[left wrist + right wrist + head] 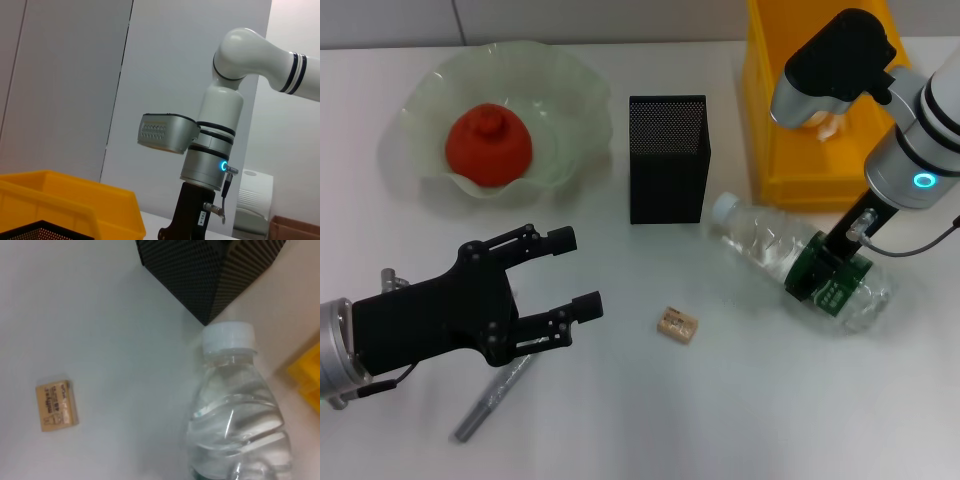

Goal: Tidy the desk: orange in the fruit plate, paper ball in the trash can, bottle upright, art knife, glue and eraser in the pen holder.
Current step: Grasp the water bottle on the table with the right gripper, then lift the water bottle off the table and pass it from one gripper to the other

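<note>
A white surface [620,400] seen from above holds a desk's clutter. At the far left, a pale green glass fruit plate with a wavy rim [570,90] holds a round orange fruit [488,146] in its middle. Near the centre stands a black mesh square pen holder [668,158], upright and open at the top. To its right, at the far edge, sits a yellow plastic bin [780,150].

A clear plastic water bottle with a white cap [765,245] lies on its side just right of the pen holder, its cap pointing toward the holder's lower corner without touching it. The right hand [830,280] is lowered over the bottle's lower body, by the green label; its fingers are hidden, so whether it grips the bottle cannot be told. The right wrist view shows the bottle's cap and ribbed shoulder, the holder's corner just beyond the cap.

A small tan rectangular eraser with printed lettering [677,324] lies flat on open surface, in front of the pen holder and well apart from the bottle.

The left hand [565,275], black, hovers at the near left with its two fingers spread wide, holding nothing. Beneath it lies a slim grey pen-shaped art knife [495,395], partly covered by the hand.
</note>
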You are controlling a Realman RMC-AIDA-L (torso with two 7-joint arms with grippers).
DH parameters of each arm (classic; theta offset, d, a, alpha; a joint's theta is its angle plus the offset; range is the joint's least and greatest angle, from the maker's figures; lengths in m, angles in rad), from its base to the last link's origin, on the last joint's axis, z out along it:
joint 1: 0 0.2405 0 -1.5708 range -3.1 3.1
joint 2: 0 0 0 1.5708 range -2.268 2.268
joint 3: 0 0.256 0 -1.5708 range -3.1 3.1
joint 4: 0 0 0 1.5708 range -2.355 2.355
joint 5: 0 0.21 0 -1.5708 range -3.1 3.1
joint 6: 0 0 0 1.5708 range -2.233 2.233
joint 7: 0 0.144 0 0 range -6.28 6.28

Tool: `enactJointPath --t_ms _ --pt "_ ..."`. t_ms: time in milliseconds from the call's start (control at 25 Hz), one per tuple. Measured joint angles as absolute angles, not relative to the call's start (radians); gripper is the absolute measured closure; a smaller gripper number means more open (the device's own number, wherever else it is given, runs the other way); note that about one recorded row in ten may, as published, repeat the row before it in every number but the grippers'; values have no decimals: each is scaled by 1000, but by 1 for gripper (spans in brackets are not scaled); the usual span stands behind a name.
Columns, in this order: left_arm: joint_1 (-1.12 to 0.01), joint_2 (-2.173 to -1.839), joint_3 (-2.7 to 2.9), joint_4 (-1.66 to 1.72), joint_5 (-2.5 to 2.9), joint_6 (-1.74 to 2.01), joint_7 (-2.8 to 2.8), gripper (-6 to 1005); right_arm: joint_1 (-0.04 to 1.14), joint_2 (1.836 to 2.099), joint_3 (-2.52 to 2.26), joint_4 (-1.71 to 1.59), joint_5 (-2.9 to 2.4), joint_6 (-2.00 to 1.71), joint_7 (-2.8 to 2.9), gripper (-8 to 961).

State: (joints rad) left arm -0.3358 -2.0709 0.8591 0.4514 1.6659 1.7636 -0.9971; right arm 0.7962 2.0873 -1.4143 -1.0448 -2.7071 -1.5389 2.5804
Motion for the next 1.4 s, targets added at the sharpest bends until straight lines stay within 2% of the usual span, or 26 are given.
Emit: enactJointPath --t_ms 320,760,1400 --pt "-336 -2071 857 451 1666 1767 -997 218 762 2088 -1415 -1097 -2700 -1538 2578 183" --pt "-341 -2071 852 451 1666 1765 -997 218 588 2083 -1404 -1318 -2546 -1561 2516 190" --pt "-351 -2071 849 451 1665 1763 -997 217 406 2085 -1289 -1501 -2258 -1561 2333 191"
